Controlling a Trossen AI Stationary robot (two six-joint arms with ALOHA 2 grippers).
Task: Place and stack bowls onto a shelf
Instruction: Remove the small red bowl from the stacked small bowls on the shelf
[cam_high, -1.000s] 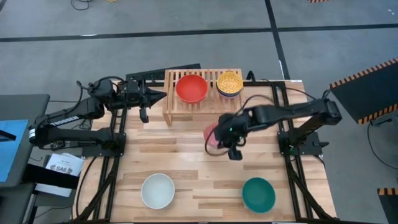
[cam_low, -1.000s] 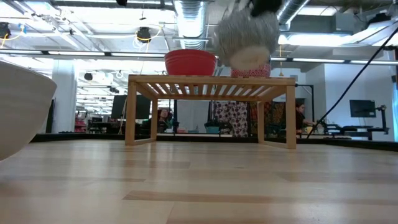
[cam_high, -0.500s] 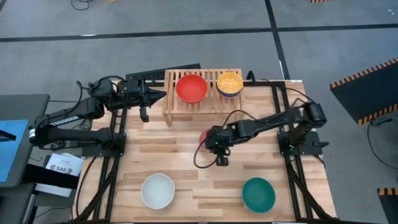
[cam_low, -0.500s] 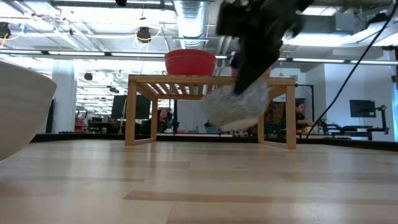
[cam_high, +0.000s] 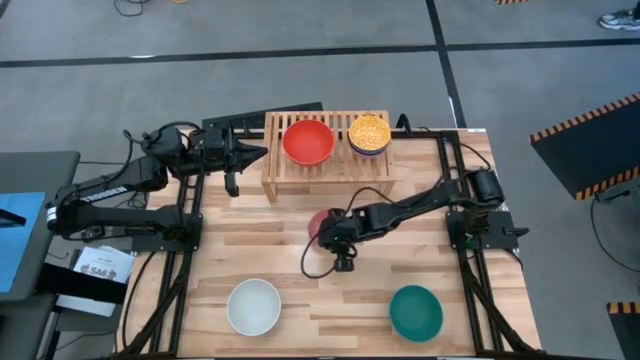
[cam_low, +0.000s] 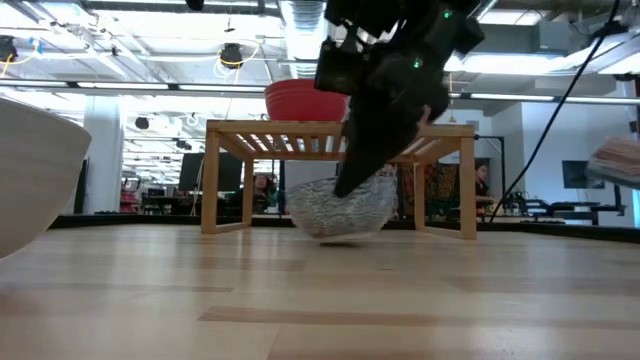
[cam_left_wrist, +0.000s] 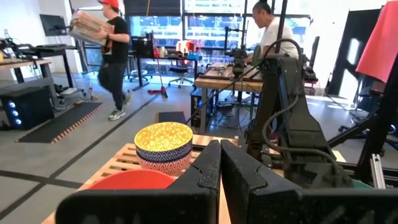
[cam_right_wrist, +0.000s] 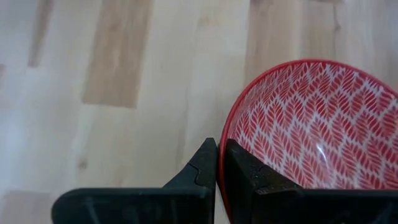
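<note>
The right gripper (cam_high: 326, 227) reaches toward the middle of the counter (cam_high: 300, 270), just in front of the shelf (cam_high: 325, 165), at about 6 o'clock from it in the high view. Its fingers (cam_right_wrist: 233, 177) are clamped on the rim of the red patterned bowl (cam_right_wrist: 305, 137), one finger inside and one outside the wall, as the right wrist view shows. In the low view that bowl (cam_low: 338, 208) sits low at the counter surface, in front of the shelf (cam_low: 340, 135), with the dark arm coming down onto it from above; whether its base fully rests on the wood I cannot tell. On the shelf's slatted top the plain red bowl (cam_high: 307, 141) stands at the 9 o'clock side, and the yellow patterned bowl (cam_high: 369, 133) at the 3 o'clock side; in the left wrist view the yellow bowl (cam_left_wrist: 163, 142) is seen nested in another patterned bowl beneath it. The white bowl (cam_high: 253, 306) stands near the counter's front edge at about 7 o'clock from the centre, and the teal bowl (cam_high: 415, 312) at about 5 o'clock, well apart from each other. The left gripper (cam_high: 252, 154) waits at 9 o'clock of the shelf, just beside its end, with its fingers (cam_left_wrist: 205, 174) pressed together and holding nothing. In the room beyond, a person (cam_left_wrist: 109, 56) walks carrying something.
</note>
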